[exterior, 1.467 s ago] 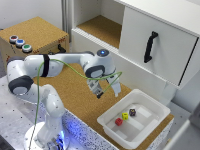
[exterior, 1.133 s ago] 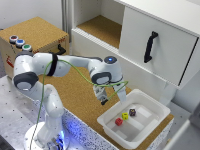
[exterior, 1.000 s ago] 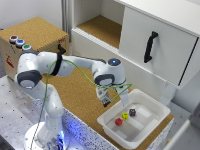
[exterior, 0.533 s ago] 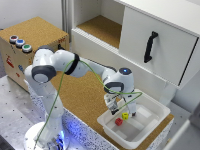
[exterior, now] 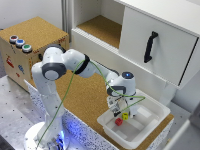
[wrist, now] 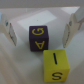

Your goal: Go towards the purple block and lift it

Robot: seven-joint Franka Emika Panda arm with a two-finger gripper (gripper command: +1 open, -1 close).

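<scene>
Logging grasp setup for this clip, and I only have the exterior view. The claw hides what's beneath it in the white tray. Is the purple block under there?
Observer: Yes. The wrist view shows the purple block centred under the claw.
Operator: Is the claw open?
Observer: Open. One finger stands on each side of the block, with gaps.
Operator: Anything crowding it?
Observer: The yellow cube sits close by one corner, outside the fingers.
</scene>
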